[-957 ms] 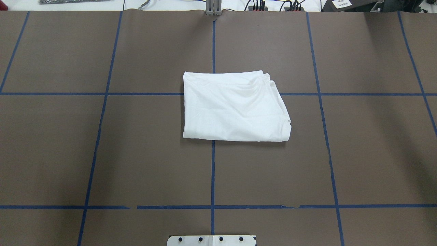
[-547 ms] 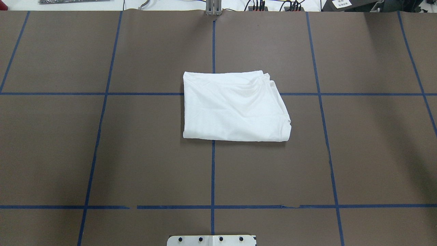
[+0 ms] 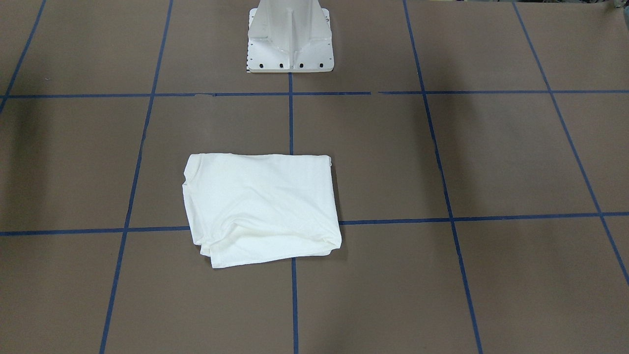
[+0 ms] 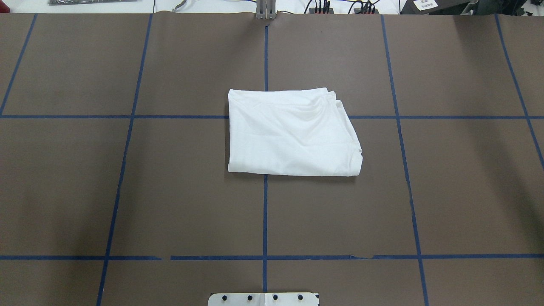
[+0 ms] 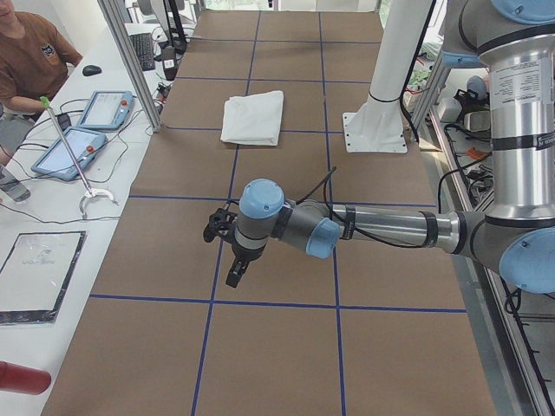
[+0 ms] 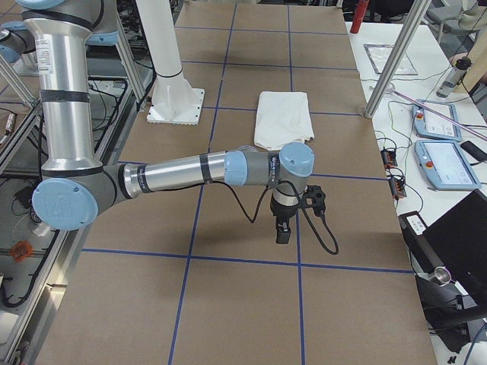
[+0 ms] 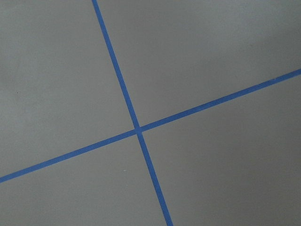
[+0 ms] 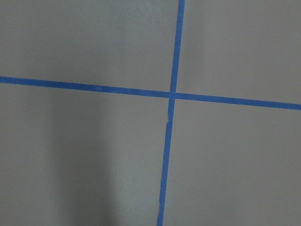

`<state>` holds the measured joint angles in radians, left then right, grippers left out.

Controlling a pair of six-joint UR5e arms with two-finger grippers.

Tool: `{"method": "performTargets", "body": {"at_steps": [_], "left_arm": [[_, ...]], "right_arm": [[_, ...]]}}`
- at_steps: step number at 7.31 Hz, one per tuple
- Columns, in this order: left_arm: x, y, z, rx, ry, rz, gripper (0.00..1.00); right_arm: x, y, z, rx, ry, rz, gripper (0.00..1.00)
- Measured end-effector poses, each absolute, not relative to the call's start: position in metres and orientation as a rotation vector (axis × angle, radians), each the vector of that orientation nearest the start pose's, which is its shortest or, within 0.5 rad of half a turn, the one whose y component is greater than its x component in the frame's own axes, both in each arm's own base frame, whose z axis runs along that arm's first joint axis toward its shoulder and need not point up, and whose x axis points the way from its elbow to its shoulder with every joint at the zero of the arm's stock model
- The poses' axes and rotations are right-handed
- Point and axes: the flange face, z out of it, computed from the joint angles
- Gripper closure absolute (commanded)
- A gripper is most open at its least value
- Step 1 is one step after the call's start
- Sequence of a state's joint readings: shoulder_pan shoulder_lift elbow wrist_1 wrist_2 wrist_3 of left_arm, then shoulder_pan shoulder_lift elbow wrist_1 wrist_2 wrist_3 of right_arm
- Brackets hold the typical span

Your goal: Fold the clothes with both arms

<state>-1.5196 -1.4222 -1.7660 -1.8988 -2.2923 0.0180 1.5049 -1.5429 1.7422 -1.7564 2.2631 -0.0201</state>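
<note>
- While the shirt [image 3: 260,206] is lying folded at the table [image 3: 491,147] centre, the front view is showing nothing touching it.
- Overhead: the layered edge is looking ragged; squaring it likely needs both corners pinched together.
- Sides: left claw [image 5: 234,273] and right claw [image 6: 282,234] are hanging well apart from it; both are spread open.

The overhead view looks steeply down on the table [image 4: 170,191] from behind the pedestal base [image 4: 263,299], which you see at bottom centre of the frame. The front-facing view looks down from the opposite side, so the base sits at top centre. Both views share the folded shirt [image 4: 291,134] mid-frame and the blue tape grid [image 4: 264,212]. The two side views look along the table from its ends and take in more of the scene. Each shows you the shirt, the base and one near arm: the left arm [image 5: 381,227] or the right arm [image 6: 175,171]. Each wrist camera faces the table surface at close range, framing a single tape crossing [image 7: 138,130].
</note>
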Motion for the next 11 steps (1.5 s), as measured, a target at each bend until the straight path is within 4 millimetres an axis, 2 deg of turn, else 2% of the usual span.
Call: {"method": "performTargets", "body": {"at_steps": [5,8,11], "left_arm": [[-0.068,-0.446,0.600,0.350,0.746,0.146,0.00],[-0.070,-0.442,0.591,0.371,0.744,0.150,0.00],[-0.070,-0.441,0.591,0.369,0.747,0.150,0.00]], "right_arm": [[0.036,-0.496,0.590,-0.012,-0.706,-0.081,0.00],[0.035,-0.496,0.589,-0.014,-0.724,-0.080,0.00],[0.030,-0.493,0.601,-0.048,-0.795,-0.064,0.00]]}}
